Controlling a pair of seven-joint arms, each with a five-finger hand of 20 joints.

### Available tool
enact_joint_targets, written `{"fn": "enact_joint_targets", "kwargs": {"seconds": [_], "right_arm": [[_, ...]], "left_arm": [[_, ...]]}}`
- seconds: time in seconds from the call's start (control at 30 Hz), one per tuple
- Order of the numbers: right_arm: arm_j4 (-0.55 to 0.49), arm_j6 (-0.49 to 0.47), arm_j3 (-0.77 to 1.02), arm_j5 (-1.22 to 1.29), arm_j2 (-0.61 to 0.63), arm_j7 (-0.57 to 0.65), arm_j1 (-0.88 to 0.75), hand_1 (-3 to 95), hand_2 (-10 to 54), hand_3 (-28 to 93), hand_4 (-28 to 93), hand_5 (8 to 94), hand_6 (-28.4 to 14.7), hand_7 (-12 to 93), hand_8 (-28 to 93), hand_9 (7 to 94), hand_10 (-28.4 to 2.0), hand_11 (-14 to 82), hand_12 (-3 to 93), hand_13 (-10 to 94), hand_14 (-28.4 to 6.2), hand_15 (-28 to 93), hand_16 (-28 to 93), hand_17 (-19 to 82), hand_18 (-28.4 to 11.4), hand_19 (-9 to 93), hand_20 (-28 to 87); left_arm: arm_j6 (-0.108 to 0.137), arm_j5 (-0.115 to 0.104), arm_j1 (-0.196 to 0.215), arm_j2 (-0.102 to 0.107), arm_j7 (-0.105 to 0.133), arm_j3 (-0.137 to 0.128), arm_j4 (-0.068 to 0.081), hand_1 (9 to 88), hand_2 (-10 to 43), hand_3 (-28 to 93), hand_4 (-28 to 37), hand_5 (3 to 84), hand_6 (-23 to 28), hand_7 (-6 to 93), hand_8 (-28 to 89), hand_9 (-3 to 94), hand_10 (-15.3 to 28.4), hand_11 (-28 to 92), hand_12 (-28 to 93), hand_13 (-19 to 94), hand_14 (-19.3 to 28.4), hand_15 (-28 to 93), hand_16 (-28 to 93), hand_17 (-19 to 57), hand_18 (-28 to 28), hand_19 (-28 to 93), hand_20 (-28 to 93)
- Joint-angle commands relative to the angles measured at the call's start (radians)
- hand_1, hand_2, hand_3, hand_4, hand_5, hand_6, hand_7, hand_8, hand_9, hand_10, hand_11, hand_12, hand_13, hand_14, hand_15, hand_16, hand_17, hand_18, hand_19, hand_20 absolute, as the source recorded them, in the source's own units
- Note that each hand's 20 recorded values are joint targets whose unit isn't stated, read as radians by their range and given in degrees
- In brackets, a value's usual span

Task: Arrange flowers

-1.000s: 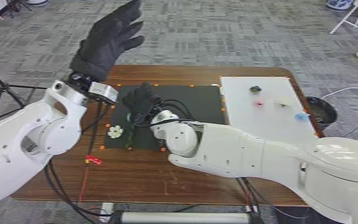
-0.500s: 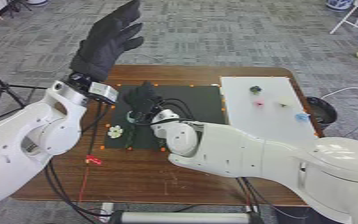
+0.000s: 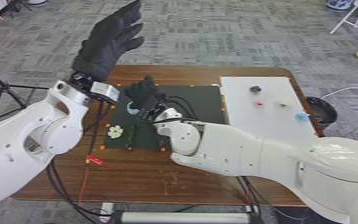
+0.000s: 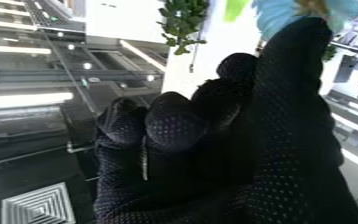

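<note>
My left hand (image 3: 107, 44) is raised beyond the table's far left edge, fingers straight and empty. Over the black mat (image 3: 198, 102), my right hand (image 3: 143, 93) has a pale blue flower (image 3: 133, 109) at its near left side. In the right wrist view, that hand (image 4: 180, 185) has curled fingers, and the light blue flower (image 4: 273, 19) stands at its longest digit's tip; its stem is hidden. A white flower (image 3: 115, 132) lies at the mat's left edge. Dark blue (image 3: 255, 89), pink (image 3: 259, 103), pale yellow (image 3: 285, 105) and blue (image 3: 302, 117) flowers are on the white board (image 3: 269, 125).
Green stems (image 3: 130, 136) lie on the mat's near part. A red item (image 3: 94, 160) is on the table (image 3: 202, 187) at the near left. Black cables run along the table's left side. A black bin (image 3: 322, 111) stands beyond the right edge.
My right hand has shifted slightly toward the far side of the mat, and the pale blue flower beside it has moved the same way. The left hand keeps still.
</note>
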Motion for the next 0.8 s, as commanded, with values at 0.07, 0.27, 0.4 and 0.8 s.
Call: {"fn": "enact_joint_targets", "kwargs": {"seconds": [0.07, 0.27, 0.4, 0.8], "right_arm": [[-0.021, -0.008, -0.002, -0.01, 0.007, -0.039, 0.005, 65.9, -3.3, 38, -28, 57.8, 6.1, 74, 4, 65.6, -3.0, 60.3, 52.8, 64, -2.3, 80, 40, 35, -14.3, 90, 55], [-0.026, -0.013, 0.004, -0.008, 0.013, -0.062, 0.0, 59.0, -5.0, 52, -28, 58.6, 5.5, 71, 1, 67.2, -2.8, 54.8, 55.8, 64, -2.4, 79, 39, 36, -14.9, 90, 54], [-0.022, -0.014, 0.018, 0.002, 0.018, -0.06, -0.006, 52.0, -4.4, 63, -28, 56.8, 5.6, 69, -2, 66.5, -2.9, 47.5, 55.5, 63, -2.5, 79, 38, 35, -15.1, 89, 53], [-0.095, -0.383, 0.13, 0.075, 0.036, -0.03, -0.035, 53.0, -5.2, 93, -21, 43.2, 0.1, 28, -22, 47.6, -5.2, 19.2, 8.1, 60, -2.2, 76, 39, 30, -17.6, 93, 43]], "left_arm": [[0.003, 0.001, 0.002, -0.007, 0.01, -0.01, -0.005, 38.7, 5.1, 30, -4.4, 26.2, 8.1, -2.2, 3, 16.8, 17.0, -6, 29, 10, 23.1, -2, 8, -17.6, 28.4, 52, -28], [0.001, 0.0, 0.008, -0.009, 0.007, -0.015, -0.004, 38.2, 4.7, 32, -5.1, 26.9, 7.5, -2.0, 3, 17.5, 16.2, -6, 30, 11, 21.9, -2, 9, -16.7, 28.4, 51, -28], [0.0, 0.0, 0.008, -0.011, 0.008, -0.014, -0.002, 37.7, 4.3, 34, -5.5, 27.3, 7.2, -2.0, 3, 17.9, 16.0, -6, 30, 12, 21.7, -2, 9, -16.4, 28.4, 51, -27], [0.01, -0.003, 0.047, 0.01, 0.015, -0.043, -0.027, 30.2, -2.7, 58, -17.8, 28.4, 5.5, 4.2, -1, 20.0, 16.2, 0, 27, 12, 22.7, 12, 6, -12.7, 26.5, 62, -21]]}}
